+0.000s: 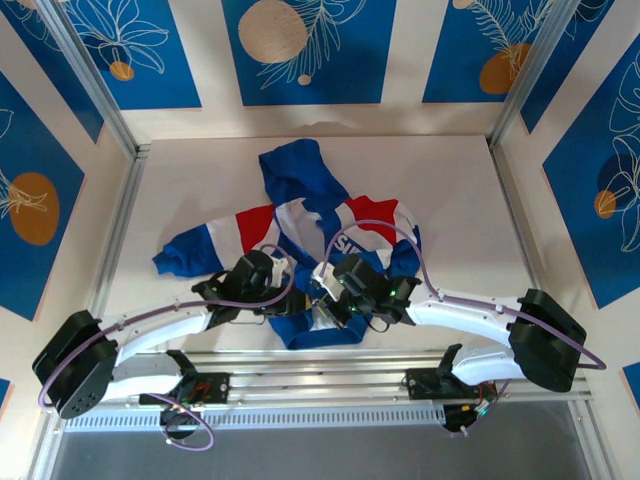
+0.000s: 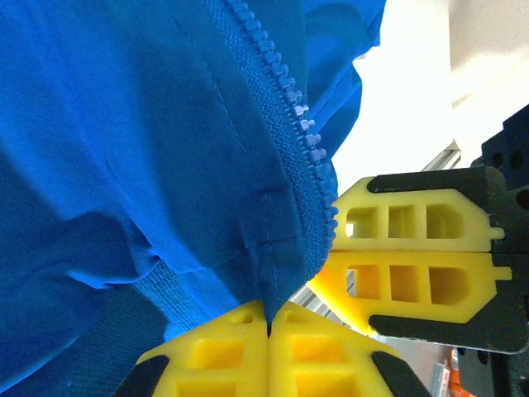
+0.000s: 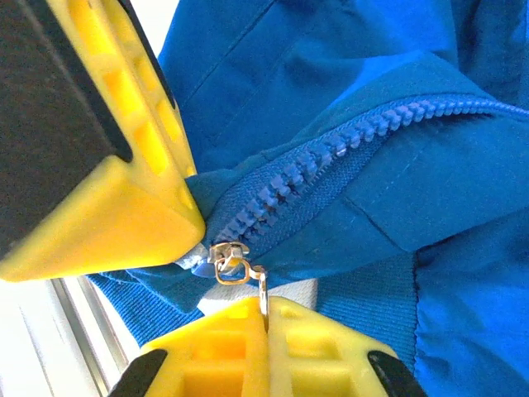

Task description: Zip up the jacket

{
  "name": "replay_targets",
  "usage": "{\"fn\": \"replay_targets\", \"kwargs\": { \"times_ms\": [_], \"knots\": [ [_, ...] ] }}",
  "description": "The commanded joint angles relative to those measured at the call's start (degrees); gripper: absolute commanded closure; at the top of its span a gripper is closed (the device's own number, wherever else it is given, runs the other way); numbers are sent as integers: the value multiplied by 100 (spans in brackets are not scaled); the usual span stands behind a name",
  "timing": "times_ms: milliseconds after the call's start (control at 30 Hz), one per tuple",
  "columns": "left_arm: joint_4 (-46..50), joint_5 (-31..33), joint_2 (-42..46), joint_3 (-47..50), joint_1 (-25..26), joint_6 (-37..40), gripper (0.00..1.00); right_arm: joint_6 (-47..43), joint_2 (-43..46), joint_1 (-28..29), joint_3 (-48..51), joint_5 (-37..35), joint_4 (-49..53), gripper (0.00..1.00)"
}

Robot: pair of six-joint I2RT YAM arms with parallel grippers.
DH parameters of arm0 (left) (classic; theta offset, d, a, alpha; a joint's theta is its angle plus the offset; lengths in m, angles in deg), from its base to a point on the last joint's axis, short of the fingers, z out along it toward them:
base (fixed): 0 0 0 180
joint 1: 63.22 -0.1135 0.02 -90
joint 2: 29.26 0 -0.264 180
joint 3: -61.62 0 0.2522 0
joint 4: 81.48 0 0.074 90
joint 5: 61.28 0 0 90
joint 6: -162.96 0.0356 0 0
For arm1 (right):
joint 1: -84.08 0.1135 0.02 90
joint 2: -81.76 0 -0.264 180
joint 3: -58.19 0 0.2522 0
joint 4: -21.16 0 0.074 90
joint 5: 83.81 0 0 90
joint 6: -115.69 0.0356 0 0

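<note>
The blue jacket (image 1: 300,215) with red and white sleeve panels lies spread on the white table, hood away from me. Both grippers meet at its bottom hem. My left gripper (image 2: 269,318) is shut on the blue fabric (image 2: 124,124) at the hem, just beside the zipper teeth (image 2: 289,107). My right gripper (image 3: 266,310) is shut on the metal pull tab of the zipper slider (image 3: 227,252), which sits at the low end of the teeth (image 3: 331,149). Each wrist view shows the other gripper's yellow fingers (image 2: 405,256) close by. From above, the left gripper (image 1: 288,292) and the right gripper (image 1: 325,297) almost touch.
The white table (image 1: 470,220) is bounded by aluminium posts (image 1: 105,100) and blue patterned wall panels. A slotted metal rail (image 1: 320,365) runs along the near edge, right below the jacket's hem. Purple cables loop over both arms.
</note>
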Motion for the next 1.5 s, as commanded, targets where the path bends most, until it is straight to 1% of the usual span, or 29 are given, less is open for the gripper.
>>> {"fn": "replay_targets", "kwargs": {
  "times_ms": [0,67,167,367,500,600,633,700,767,800,900,1067,1167,1233,1300,1467],
  "knots": [
    [747,277,-19,-111,107,187,100,38,94,-19,-254,-354,203,100],
    [988,572,92,-133,139,218,100,45,44,-36,-358,-276,321,100],
    [1081,785,273,-113,135,226,100,144,-85,-46,-516,-161,487,100],
    [1102,750,292,-107,153,232,100,263,-231,-64,-697,-115,554,100],
    [1066,760,436,-55,160,192,100,279,-334,-176,-836,157,698,100],
    [1099,800,512,-67,164,207,100,226,-397,-330,-892,654,747,100],
    [1117,819,521,-55,160,207,100,53,-425,-377,-903,1020,720,100],
    [1064,831,524,-34,160,171,100,-365,-417,-344,-902,1501,683,100],
    [993,777,491,-15,162,156,100,-758,-387,-289,-941,1697,754,100],
    [982,741,455,-27,160,164,100,-914,-366,-263,-981,1638,831,100],
    [978,616,336,-61,160,183,100,-1289,-249,-183,-1043,1082,987,100],
    [959,482,217,-59,153,170,100,-2139,66,-43,-955,229,938,100],
    [931,384,130,-98,154,165,100,-2582,71,-46,-1013,129,1063,100],
    [926,349,102,-121,153,174,100,-2629,-83,-176,-1190,440,1344,100],
    [927,339,86,-140,152,188,100,-2459,-271,-248,-1353,508,1508,100],
    [871,261,49,-109,155,183,100,-2608,-275,51,-1201,-316,1046,100]
  ]
}}
